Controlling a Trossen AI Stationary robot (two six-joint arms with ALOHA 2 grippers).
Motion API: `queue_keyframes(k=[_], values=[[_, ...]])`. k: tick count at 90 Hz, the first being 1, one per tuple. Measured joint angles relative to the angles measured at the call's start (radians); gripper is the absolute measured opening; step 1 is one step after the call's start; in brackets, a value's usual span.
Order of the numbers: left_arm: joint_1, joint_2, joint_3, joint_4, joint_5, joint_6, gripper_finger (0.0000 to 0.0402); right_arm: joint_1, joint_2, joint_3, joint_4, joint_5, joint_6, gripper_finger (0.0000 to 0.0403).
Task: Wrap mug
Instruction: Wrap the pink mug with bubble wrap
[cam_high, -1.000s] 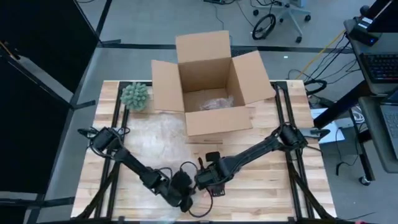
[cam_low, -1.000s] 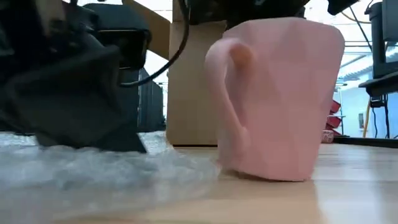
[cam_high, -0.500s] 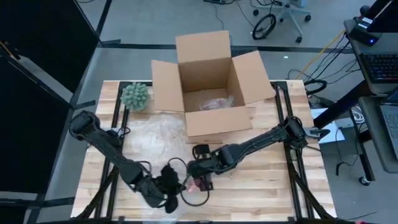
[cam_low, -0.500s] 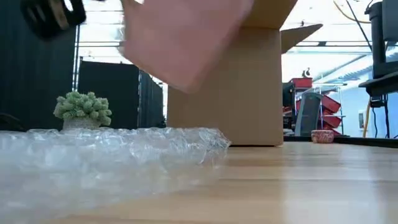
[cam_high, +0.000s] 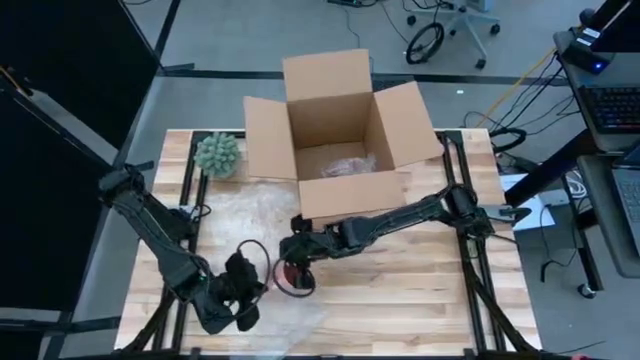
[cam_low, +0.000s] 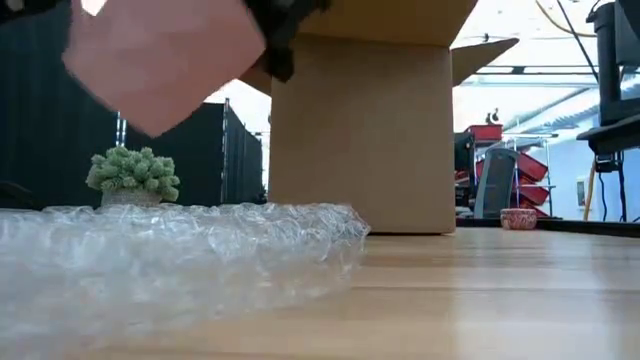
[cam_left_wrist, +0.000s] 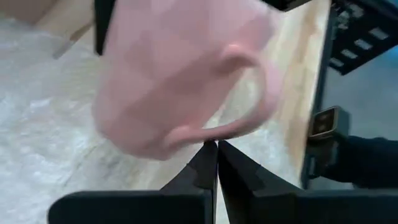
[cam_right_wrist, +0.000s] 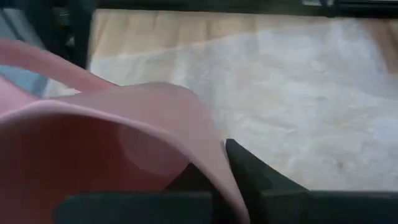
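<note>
While the right gripper (cam_high: 296, 262) grips the faceted pink ceramic mug (cam_low: 160, 60) aloft above the clear bubble-wrap sheet (cam_low: 170, 255), the clenched, empty left gripper (cam_left_wrist: 216, 163) waits nearby, so no wrapping is done yet.

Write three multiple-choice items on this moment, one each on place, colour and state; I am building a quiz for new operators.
1. Where is the mug?
A. Inside the cardboard box
B. Lifted off the table over the bubble wrap
C. Standing beside the plant

2. What colour is the mug?
A. Pink
B. Blue
C. White

3. How does the left gripper stand?
A. Wide open
B. Clamped on the bubble wrap
C. Shut on nothing

Key:
1 B: the low view shows it in the air above the bubble wrap, carried by the right gripper.
2 A: every view shows it pink.
3 C: in the left wrist view its jaws meet with nothing between them.
</note>
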Motion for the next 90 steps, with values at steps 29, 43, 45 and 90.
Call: queue_keyframes(k=[29,43,45,90], values=[[0.007,0.000,0.002,-0.019,-0.036,0.000,0.0000,-0.014,0.031,0.000,-0.013,0.000,-0.068,0.0004],[0.020,0.000,0.002,-0.021,-0.066,-0.023,0.0000,-0.028,0.092,-0.003,0.033,-0.002,-0.070,0.0005],[0.022,0.000,0.002,-0.020,-0.066,-0.026,0.0000,-0.030,0.100,-0.003,0.050,-0.002,-0.070,0.0005],[0.044,0.000,0.002,-0.011,-0.089,-0.029,0.0000,-0.041,0.151,-0.003,0.185,-0.003,0.048,0.0061]])
